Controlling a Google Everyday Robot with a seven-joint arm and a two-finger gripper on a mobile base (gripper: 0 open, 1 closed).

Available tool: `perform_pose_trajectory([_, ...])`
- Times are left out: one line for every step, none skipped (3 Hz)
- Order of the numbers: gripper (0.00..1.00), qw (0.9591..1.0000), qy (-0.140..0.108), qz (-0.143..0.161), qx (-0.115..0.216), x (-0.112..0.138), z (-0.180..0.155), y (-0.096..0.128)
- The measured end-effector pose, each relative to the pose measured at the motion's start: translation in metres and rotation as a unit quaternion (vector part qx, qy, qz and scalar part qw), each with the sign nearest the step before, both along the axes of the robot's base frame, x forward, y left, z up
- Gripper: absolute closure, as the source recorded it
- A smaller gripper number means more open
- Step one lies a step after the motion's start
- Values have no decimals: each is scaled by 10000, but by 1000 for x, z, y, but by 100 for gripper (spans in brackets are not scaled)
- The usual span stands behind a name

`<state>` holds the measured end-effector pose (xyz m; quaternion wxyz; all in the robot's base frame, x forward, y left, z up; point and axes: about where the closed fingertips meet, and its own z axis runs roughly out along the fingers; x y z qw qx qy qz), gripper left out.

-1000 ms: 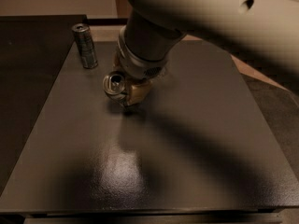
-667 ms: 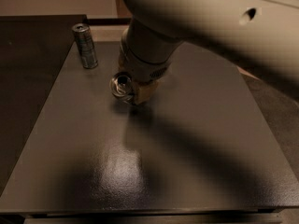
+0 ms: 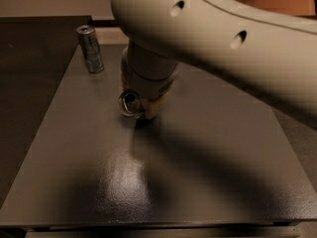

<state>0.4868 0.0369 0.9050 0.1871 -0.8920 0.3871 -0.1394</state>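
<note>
Gripper (image 3: 141, 110) low over the dark table (image 3: 208, 172), can (image 3: 90, 49) standing off beyond it to the left.

The gripper hangs from the thick pale arm (image 3: 213, 38), pointed down and close above the table top, towards its far half. The round end of a can shows at the gripper's left side. The gripper is parted a little; whether it is opening cannot be told, as the wrist covers most of its tip. The other can, slim and metallic, stands upright beyond the gripper and to its left, near the table's far left corner, clearly apart from it.
</note>
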Motion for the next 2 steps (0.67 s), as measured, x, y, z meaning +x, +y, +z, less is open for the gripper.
perform_pose_trajectory([59, 9998, -9, 156, -129, 0, -7, 1])
perform_pose_trajectory([35, 9998, -17, 160, -128, -1, -6, 2])
